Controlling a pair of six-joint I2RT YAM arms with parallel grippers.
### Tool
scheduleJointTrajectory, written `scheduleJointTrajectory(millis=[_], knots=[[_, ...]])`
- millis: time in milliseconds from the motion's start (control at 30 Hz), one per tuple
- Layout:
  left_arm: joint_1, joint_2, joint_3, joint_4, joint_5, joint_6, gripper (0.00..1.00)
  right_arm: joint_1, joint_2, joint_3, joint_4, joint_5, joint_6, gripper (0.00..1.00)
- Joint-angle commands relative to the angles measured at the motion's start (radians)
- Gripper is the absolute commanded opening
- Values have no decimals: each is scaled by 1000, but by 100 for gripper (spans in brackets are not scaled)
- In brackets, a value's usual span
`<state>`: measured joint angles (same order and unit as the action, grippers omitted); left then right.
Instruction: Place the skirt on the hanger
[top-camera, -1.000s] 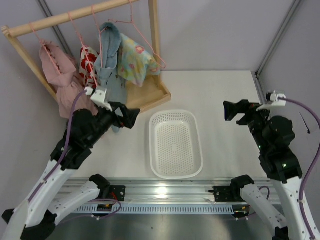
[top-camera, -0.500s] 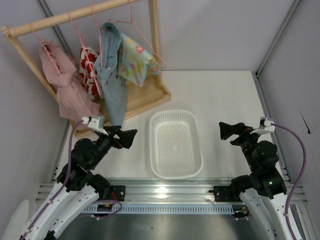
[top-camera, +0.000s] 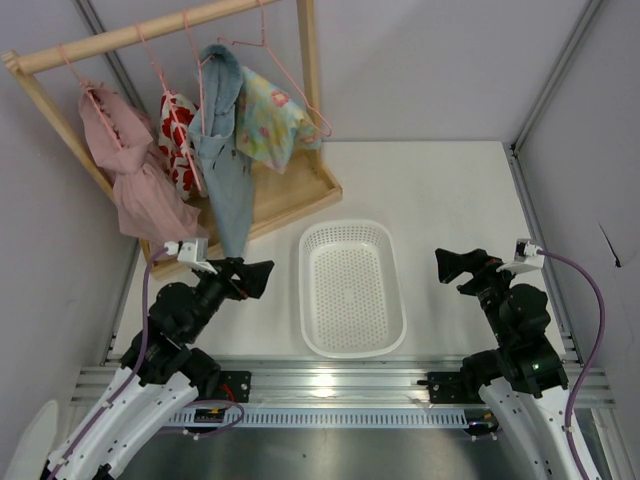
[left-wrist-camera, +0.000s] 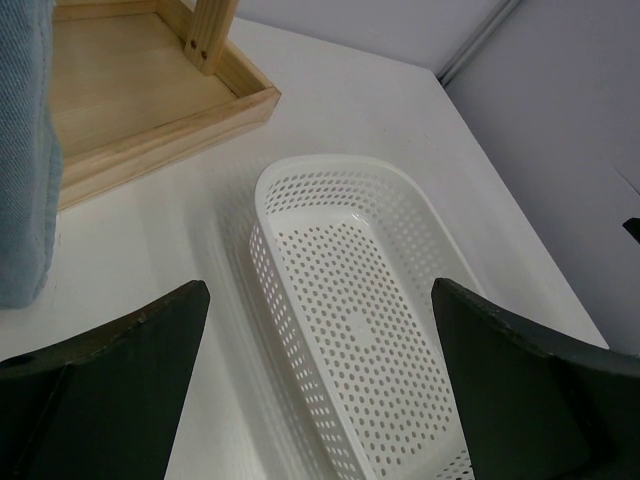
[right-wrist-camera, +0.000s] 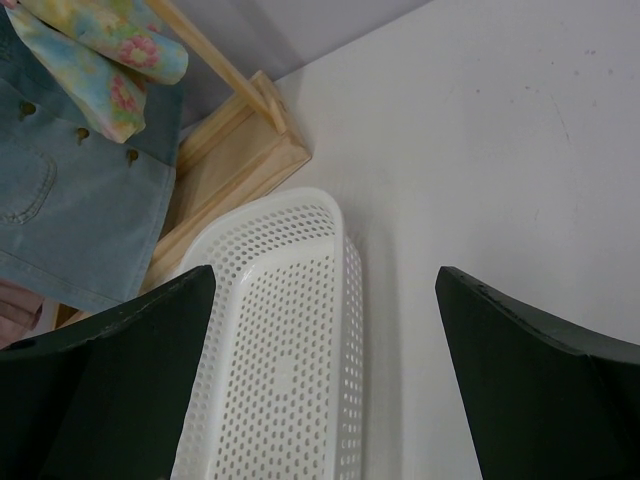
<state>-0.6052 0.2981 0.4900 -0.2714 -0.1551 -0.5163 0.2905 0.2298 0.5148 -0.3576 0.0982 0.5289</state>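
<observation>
One white table (top-camera: 440, 200) under everything. Wooden rack (top-camera: 130, 35) at far left, tray base on table. White perforated basket (top-camera: 350, 226) at centre, nothing in it. Pink garment (top-camera: 125, 165), red-and-white garment (top-camera: 178, 135) and denim garment (top-camera: 225, 170) hang in row along bar. Skirt (top-camera: 265, 120) hangs at right end of bar, beside denim, draped on hanger (top-camera: 318, 115); pink wire shows along its right edge. Left gripper (top-camera: 262, 278) near left of basket, jaws spread wide, holding nothing. Right gripper (top-camera: 442, 266) right of basket, likewise spread, holding nothing.
</observation>
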Motion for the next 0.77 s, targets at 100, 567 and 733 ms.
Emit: scheduleJointTrajectory(millis=[100,567,733], knots=[[7,18,21,29,-27,-25,99,-2,9,27,32,11,9,99],[7,32,25,6,-61,-22,99,-2,34,31,37,15,8,99],[7,38,32,3,-89,-31,99,-1,40,45,16,20,14,99]])
